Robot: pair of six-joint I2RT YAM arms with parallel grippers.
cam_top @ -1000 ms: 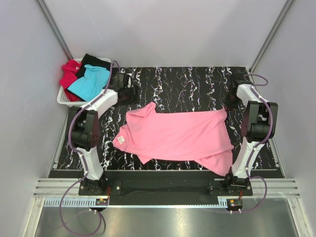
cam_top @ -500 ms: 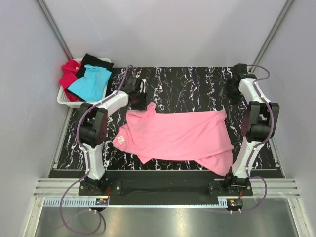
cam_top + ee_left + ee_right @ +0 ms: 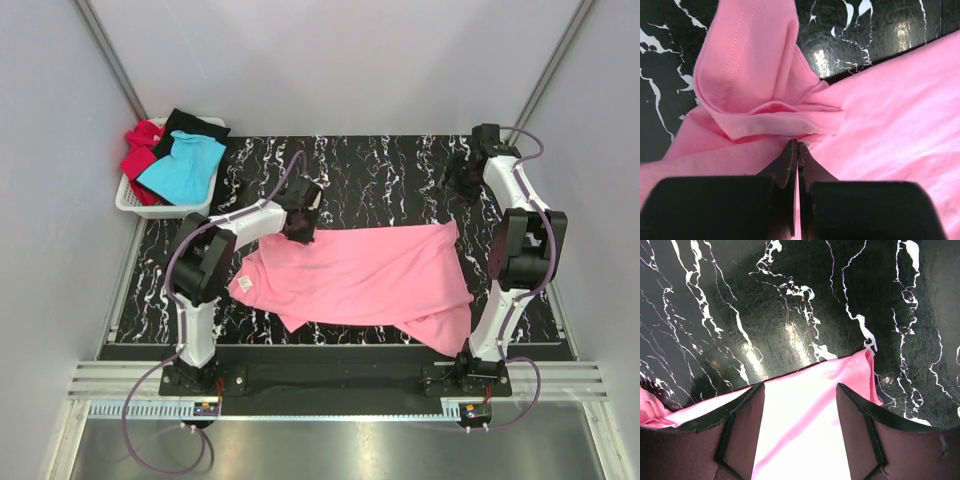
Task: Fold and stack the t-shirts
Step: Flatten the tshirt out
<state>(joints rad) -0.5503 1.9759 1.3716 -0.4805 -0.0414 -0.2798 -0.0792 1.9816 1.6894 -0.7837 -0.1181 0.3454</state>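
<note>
Left claw pinches the soft pink cloth t-shirt by its sleeve.
Limp and light, best taken by hems; right claw spread.

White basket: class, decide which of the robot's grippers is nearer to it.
Left. The left gripper, shut on the pink t-shirt, is a short way from the basket; the right gripper, open, is across the table.

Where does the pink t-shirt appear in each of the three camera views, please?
Top external: pink t-shirt spread flat across the centre.
Left wrist: pink t-shirt fills most of the frame, sleeve bunched at centre.
Right wrist: pink t-shirt along the bottom, one corner at right.
Shared landmark: the black marbled tabletop.
</note>
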